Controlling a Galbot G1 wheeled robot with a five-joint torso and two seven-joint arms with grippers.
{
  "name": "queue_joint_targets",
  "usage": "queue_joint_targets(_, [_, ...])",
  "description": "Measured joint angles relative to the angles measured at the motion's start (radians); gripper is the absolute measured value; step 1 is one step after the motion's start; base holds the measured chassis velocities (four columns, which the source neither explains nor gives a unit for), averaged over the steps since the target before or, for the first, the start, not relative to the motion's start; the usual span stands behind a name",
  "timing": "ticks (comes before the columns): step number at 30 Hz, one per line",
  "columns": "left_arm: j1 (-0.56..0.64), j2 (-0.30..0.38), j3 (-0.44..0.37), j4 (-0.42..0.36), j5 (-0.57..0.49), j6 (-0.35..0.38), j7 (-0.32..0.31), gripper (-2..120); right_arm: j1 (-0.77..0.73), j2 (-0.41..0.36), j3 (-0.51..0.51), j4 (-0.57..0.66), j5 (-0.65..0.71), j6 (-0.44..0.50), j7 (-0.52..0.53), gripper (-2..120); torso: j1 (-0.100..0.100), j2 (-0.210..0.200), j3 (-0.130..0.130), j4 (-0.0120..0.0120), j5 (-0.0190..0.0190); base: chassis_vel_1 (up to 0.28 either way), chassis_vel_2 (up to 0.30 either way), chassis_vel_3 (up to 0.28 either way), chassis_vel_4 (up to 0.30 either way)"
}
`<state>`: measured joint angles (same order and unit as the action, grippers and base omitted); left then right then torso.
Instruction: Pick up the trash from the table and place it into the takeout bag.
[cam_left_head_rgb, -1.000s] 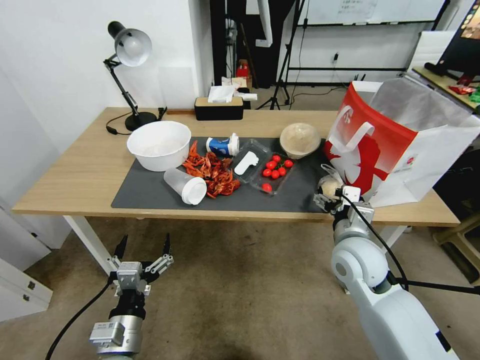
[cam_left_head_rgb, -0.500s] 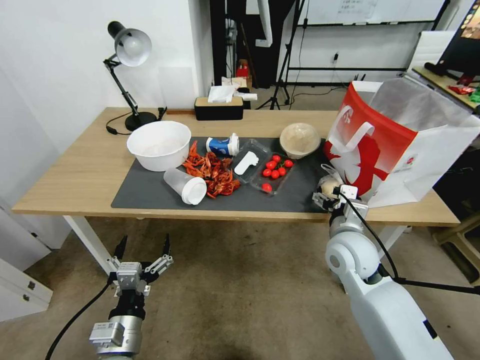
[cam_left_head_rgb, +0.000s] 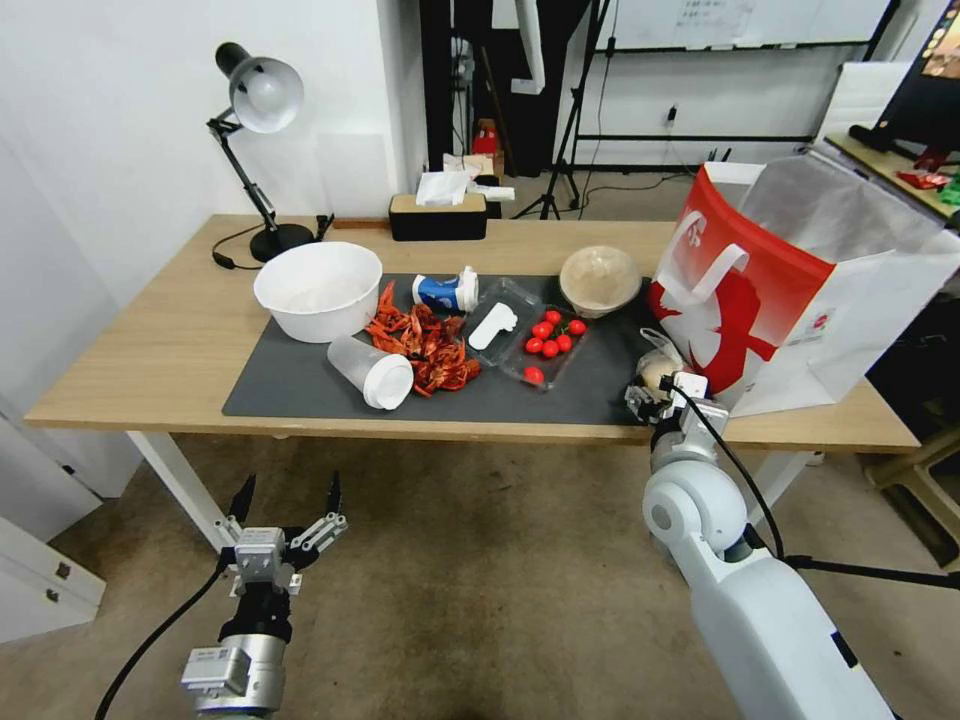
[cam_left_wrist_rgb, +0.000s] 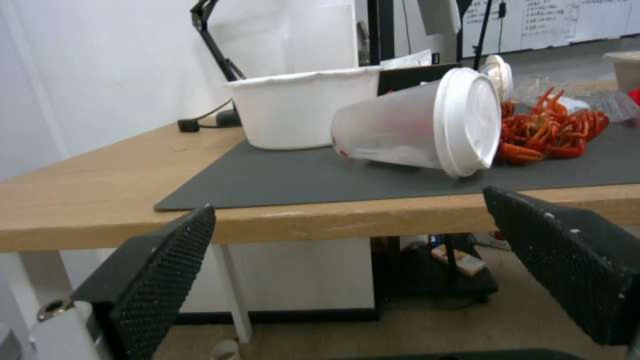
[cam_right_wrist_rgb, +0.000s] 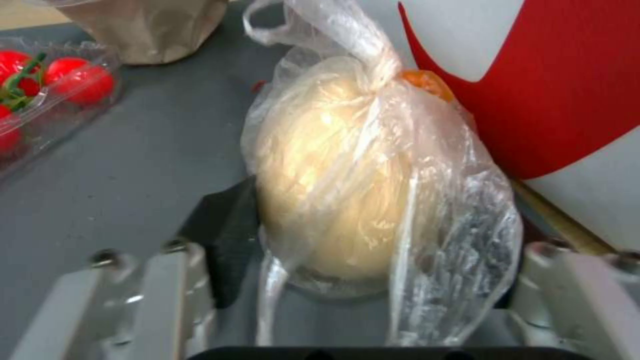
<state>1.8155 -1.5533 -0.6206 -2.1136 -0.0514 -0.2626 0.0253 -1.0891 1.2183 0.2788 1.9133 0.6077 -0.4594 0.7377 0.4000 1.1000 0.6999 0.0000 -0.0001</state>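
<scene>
Right gripper (cam_left_head_rgb: 652, 388) advanced around one clear bag (cam_right_wrist_rgb: 360, 170); two cups remain.

A clear plastic bag (cam_right_wrist_rgb: 373, 200) knotted at the top holds a round tan item and sits between the right gripper (cam_right_wrist_rgb: 360, 295) and its two spread jaws (one on each side of it). It rests on a dark grey mat (cam_right_wrist_rgb: 100, 165). The red-and-white takeout bag (cam_right_wrist_rgb: 553, 85) stands just beside it. A clear tray of red tomatoes (cam_right_wrist_rgb: 47, 100) lies nearby, below a tan bowl (cam_right_wrist_rgb: 147, 25).
</scene>
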Motion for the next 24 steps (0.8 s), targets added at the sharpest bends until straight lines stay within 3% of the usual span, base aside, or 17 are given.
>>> queue_joint_targets(7, [-0.004,0.0,0.001,0.001,0.0,0.0,0.0,100,-0.01,0.0,0.0,0.004,0.001,0.016,-0.018,35,0.0,0.0,0.0,0.0,0.0001,0.0,0.0,0.0,0.0])
queue_joint_targets(10, [-0.003,0.0,0.0,0.001,0.001,0.0,-0.001,100,-0.033,-0.005,0.0,0.035,-0.034,0.034,-0.067,25,0.0,0.0,0.0,0.0001,0.0004,0.0,0.0,0.0,0.0])
queue_joint_targets(13, [-0.002,-0.001,-0.002,0.001,0.001,-0.001,-0.001,100,-0.083,-0.037,0.012,0.145,-0.151,0.099,-0.174,13,0.0,0.0,0.0,0.0,-0.0004,0.0,0.0,0.0,0.0])
queue_joint_targets(16, [-0.002,-0.002,-0.003,0.001,0.002,-0.001,-0.002,100,-0.096,-0.051,0.023,0.182,-0.186,0.107,-0.211,10,0.0,0.0,0.0,-0.0002,0.0002,0.0,0.0,0.0,0.0])
queue_joint_targets(18, [-0.002,-0.003,-0.004,0.0,0.002,-0.002,-0.002,100,-0.1,-0.089,0.068,0.255,-0.263,0.174,-0.3,7,0.0,0.0,0.0,-0.0001,0.0,0.0,0.0,0.0,0.0])
queue_joint_targets(22, [-0.001,-0.003,-0.005,0.0,0.002,-0.003,-0.002,100,-0.077,-0.122,0.102,0.301,-0.271,0.192,-0.352,7,0.0,0.0,0.0,0.0,0.0,0.0,0.0,0.0,0.0])
queue_joint_targets(24, [0.001,-0.003,-0.008,-0.004,0.002,-0.007,-0.002,100,-0.02,-0.177,0.139,0.33,-0.217,0.227,-0.398,7,0.0,0.0,0.0,0.0,0.0,0.0,0.0,0.0,0.0])
